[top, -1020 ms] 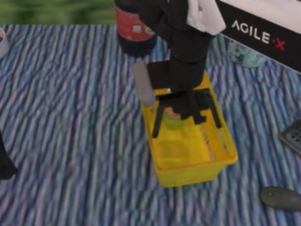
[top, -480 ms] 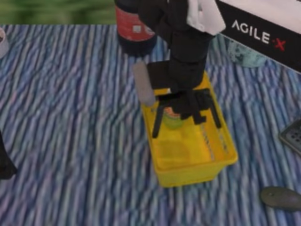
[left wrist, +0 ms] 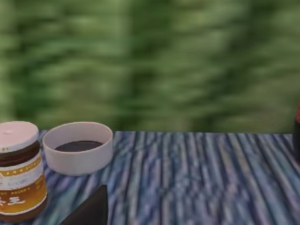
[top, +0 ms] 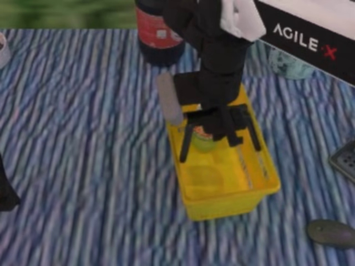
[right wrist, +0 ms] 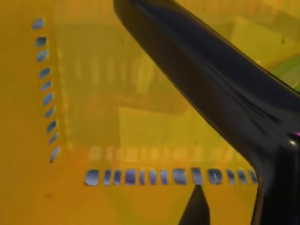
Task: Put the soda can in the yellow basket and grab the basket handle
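No visible movement since earlier frames. Right gripper [top: 213, 128] over far end of bright yellow slotted plastic basket [top: 260, 188]; finger state: cannot tell. Small red-and-green metal soda can [top: 202, 139] inside basket, at gripper's 7 o'clock. Thin black U-shaped handle [top: 254, 133] beside gripper. Left arm parked, table's left edge.

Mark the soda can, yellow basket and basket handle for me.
soda can [top: 202, 140]: top view, lime-green side showing under the arm.
yellow basket [top: 222, 206]: top view, near outer wall.
basket handle [right wrist: 211, 79]: right wrist view, middle of the black bar.
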{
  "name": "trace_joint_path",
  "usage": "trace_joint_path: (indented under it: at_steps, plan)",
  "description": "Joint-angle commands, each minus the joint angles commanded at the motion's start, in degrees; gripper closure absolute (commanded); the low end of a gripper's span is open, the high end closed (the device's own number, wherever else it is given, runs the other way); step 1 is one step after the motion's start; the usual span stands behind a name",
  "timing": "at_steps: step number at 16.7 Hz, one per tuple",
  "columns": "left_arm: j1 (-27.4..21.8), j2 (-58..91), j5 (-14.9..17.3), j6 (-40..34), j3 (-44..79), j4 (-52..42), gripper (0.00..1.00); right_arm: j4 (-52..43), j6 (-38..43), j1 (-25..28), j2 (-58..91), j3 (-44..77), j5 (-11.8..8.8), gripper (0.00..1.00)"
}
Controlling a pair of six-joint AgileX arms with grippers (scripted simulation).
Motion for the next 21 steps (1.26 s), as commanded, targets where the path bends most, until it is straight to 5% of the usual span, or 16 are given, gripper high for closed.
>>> trace_joint_path:
  at_steps: [13, 21]
  plan:
    - [0.0, 0.0, 0.0, 0.0, 0.0, 0.0, 0.0, -0.22, 0.03, -0.1, 0.06, 0.25, 0.0, 1.0]
    - [0.0, 0.0, 0.0, 0.0, 0.0, 0.0, 0.0, -10.43, -2.09, -1.65, -1.47, 8.94, 0.0, 1.0]
